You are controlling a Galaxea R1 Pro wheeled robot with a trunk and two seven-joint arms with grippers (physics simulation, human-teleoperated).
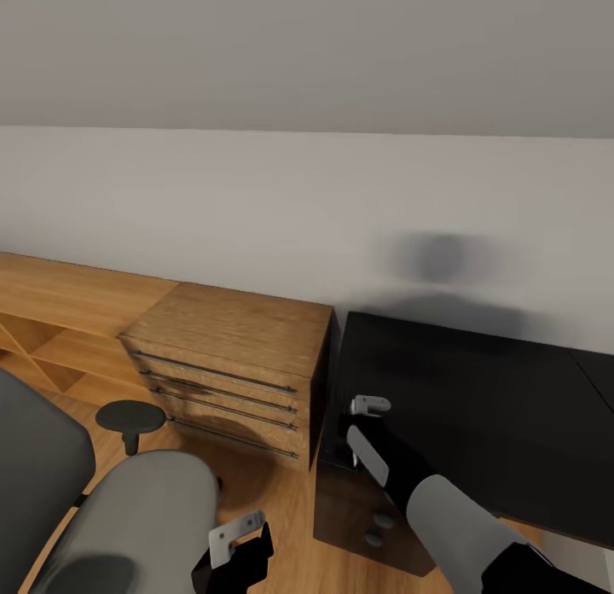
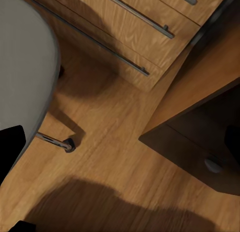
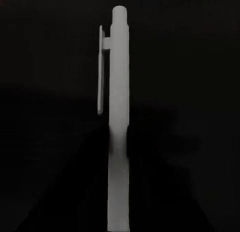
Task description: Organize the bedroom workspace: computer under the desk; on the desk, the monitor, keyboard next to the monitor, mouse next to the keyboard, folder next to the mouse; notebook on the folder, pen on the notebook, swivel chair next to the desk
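Grey wall backs the black worktop [image 1: 477, 398], with a wooden cabinet [image 1: 230, 363] beside it. Over the worktop's near corner the right fingers [image 1: 368, 432] are closed on the pen [image 3: 118, 127], held along them. By the chair [image 1: 136, 509] the left fingers [image 1: 239, 538] hang low; their spread I cannot tell

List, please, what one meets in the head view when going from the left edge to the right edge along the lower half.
swivel chair → left hand → wooden drawer cabinet → right hand → desk
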